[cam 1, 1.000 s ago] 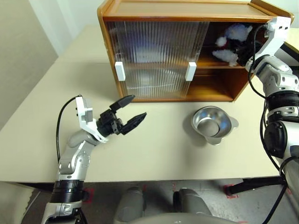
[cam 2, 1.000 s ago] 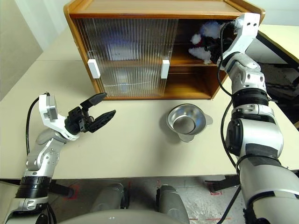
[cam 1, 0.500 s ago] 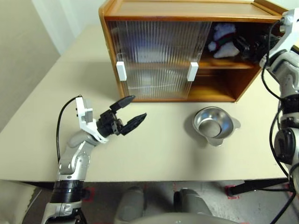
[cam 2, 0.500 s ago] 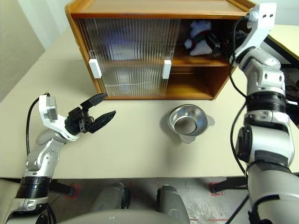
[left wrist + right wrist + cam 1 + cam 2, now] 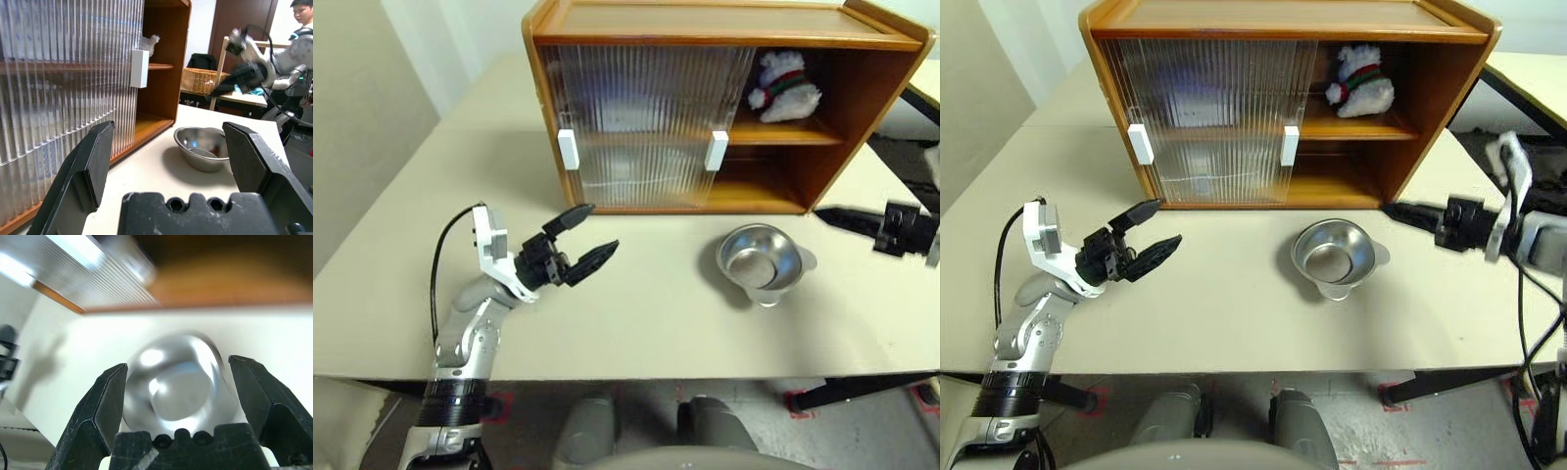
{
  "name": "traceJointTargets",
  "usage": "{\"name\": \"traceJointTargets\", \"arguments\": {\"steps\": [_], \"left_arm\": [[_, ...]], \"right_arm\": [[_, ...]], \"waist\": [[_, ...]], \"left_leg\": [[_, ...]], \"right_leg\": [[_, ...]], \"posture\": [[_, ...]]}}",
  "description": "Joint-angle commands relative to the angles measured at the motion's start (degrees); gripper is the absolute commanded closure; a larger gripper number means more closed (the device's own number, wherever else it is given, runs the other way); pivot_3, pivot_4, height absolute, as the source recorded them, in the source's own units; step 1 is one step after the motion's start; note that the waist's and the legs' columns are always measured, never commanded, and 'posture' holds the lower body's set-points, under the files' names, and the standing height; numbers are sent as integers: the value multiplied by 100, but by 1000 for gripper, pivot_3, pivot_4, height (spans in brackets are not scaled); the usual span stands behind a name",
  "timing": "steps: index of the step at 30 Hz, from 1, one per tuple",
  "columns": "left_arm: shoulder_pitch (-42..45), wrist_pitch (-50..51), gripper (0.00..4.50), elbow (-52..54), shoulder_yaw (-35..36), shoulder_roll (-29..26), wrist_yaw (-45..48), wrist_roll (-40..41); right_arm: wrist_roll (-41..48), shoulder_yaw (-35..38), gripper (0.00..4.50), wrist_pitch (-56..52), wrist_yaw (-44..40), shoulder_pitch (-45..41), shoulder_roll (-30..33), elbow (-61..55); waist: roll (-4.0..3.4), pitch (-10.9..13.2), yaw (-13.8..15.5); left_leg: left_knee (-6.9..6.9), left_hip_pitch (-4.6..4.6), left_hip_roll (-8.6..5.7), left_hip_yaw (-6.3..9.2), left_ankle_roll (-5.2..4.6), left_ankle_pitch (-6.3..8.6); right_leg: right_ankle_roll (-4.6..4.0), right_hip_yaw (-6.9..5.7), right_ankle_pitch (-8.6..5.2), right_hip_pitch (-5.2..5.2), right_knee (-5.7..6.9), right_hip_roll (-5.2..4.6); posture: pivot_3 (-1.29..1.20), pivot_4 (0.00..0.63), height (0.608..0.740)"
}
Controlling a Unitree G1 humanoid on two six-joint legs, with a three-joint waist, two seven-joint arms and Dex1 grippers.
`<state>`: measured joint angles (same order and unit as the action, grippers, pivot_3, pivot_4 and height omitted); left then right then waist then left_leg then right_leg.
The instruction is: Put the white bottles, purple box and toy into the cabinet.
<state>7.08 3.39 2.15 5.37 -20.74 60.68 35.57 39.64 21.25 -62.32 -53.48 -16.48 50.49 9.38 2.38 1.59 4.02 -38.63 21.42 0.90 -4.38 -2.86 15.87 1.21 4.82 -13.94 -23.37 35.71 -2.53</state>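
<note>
- Fluffy white toy is sitting on the cabinet's upper shelf, right side.
- Left hand is hovering spread over the worktop.
- Right hand is gaping empty, beside a metal bowl.

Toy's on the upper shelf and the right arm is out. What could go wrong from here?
1. The toy lies tilted near the front edge of the cabinet's open upper shelf, so a bump might tip it out.
2. The right gripper, open, points at the metal bowl; a low sweep could knock it.
3. The left gripper hovers open near the ribbed sliding doors and could strike them.
</note>
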Motion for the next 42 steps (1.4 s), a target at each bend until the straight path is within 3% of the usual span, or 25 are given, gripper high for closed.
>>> {"name": "traceJointTargets", "arguments": {"steps": [1,15,18,28,33,42], "left_arm": [[-23,7,0,-3,-64,7,3,-68],[6,25,0,16,-94,-44,-28,-135],[10,24,0,17,-86,-51,-31,-140],[54,2,0,-27,-54,-71,-20,-146],[84,-8,0,-76,-46,-74,4,-143],[88,-25,0,-92,-31,-99,34,-144]], "right_arm": [[-42,221,19,94,350,250,-325,240],[145,586,19,306,953,344,-1320,792],[359,780,623,192,1083,230,-1486,727],[673,881,4279,-176,1048,341,-1348,613],[951,1014,4498,-378,1149,360,-1405,618],[2291,2416,4498,-716,2576,-490,-2389,947]], "waist": [[0,0,1],[3,-5,4],[3,-5,4],[3,-10,4],[24,-25,33],[15,-22,-14]], "left_leg": [[-12,0,2,0,0,0],[-35,0,4,-7,-15,-9],[-34,3,4,-6,-14,-8],[-34,2,4,-6,-14,-8],[-35,-2,2,-6,-14,-8],[-35,1,3,-10,-13,-7]], "right_leg": [[4,4,-5,2,3,8],[37,26,-1,7,7,27],[26,28,4,6,6,27],[29,28,2,7,6,27],[41,25,-1,14,3,21],[40,27,5,6,6,20]], "posture": [[153,0,740],[156,0,740],[156,0,740],[149,0,740],[147,0,740],[154,0,740]]}}
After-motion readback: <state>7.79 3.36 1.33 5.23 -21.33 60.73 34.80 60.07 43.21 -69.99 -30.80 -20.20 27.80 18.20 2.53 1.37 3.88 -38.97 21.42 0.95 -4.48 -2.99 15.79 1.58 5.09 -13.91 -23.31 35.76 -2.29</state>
